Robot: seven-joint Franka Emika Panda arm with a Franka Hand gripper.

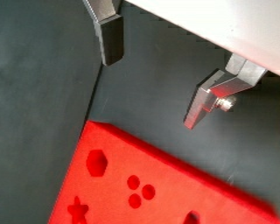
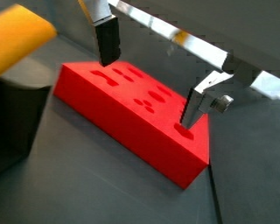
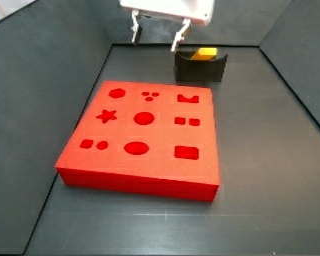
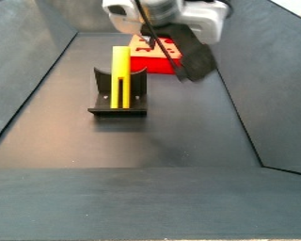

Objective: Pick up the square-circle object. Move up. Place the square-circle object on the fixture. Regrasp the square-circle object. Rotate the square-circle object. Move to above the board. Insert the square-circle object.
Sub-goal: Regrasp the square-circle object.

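Observation:
The square-circle object is a yellow-orange peg (image 4: 120,73) resting on the dark fixture (image 4: 117,102). In a side view its top (image 3: 203,53) shows above the fixture (image 3: 200,69). In a wrist view the peg (image 2: 17,39) shows large and blurred at the frame's edge. The red board (image 3: 143,135) lies flat on the floor; it also shows in both wrist views (image 1: 130,184) (image 2: 130,105). My gripper (image 3: 156,36) hangs above the floor behind the board, beside the fixture. It is open and empty in both wrist views (image 1: 154,79) (image 2: 150,79), with only floor and board between the fingers.
Dark sloping walls (image 3: 63,60) enclose the grey floor (image 3: 270,150) on all sides. The fixture stands close to the board's far right corner. In a side view (image 4: 179,42) the gripper hangs partly in front of the board (image 4: 150,61).

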